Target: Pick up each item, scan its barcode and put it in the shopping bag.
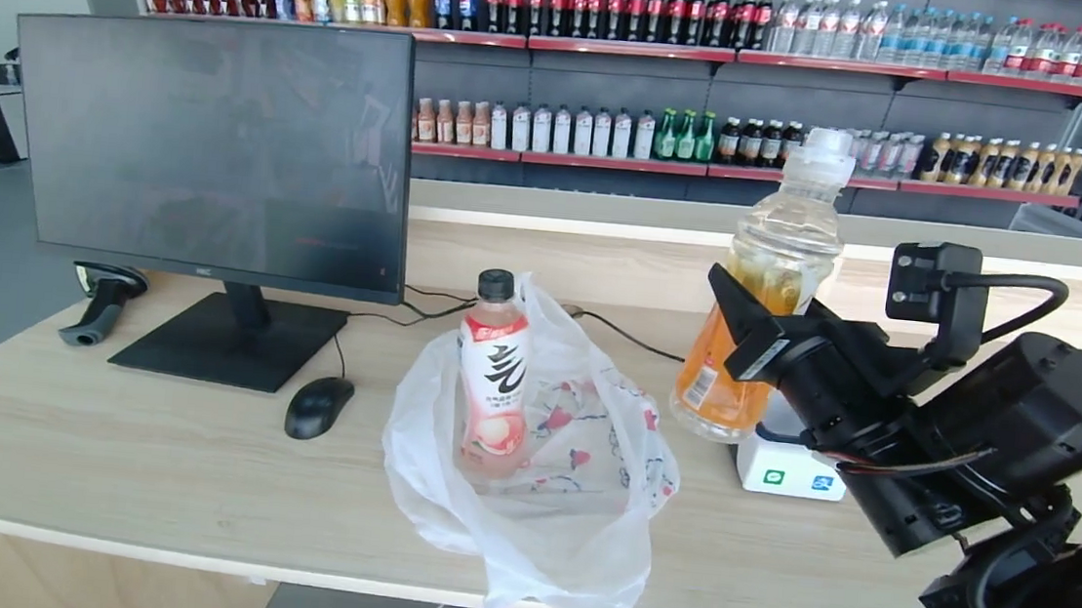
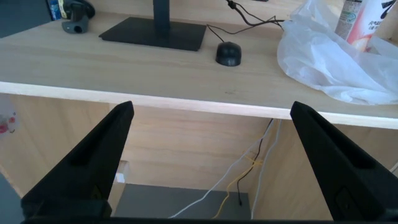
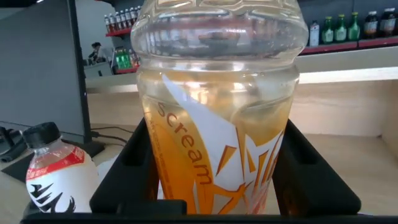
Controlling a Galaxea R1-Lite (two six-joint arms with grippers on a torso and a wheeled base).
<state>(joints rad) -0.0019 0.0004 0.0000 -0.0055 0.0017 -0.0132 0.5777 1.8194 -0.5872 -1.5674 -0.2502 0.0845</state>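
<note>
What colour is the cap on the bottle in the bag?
Black cap; head view shows it best.

Our head looks down on the surface [image 1: 96, 461]; our left wrist faces its front edge from slightly above. All views share the pink bottle [image 1: 493, 378].

1. Two bottles at the counter: an orange bottle [image 1: 756, 303] at centre right, a pink-labelled bottle [image 1: 493, 378] at centre.
2. One plastic shopping bag [image 1: 573, 503].
3. One monitor [image 1: 212, 148].
4. One mouse [image 1: 318, 406].
5. One handheld scanner [image 1: 101, 300], left.
6. One white scanner box [image 1: 786, 468].

White scanner [image 1: 786, 474] partly behind orange bottle [image 1: 780, 256]
</note>
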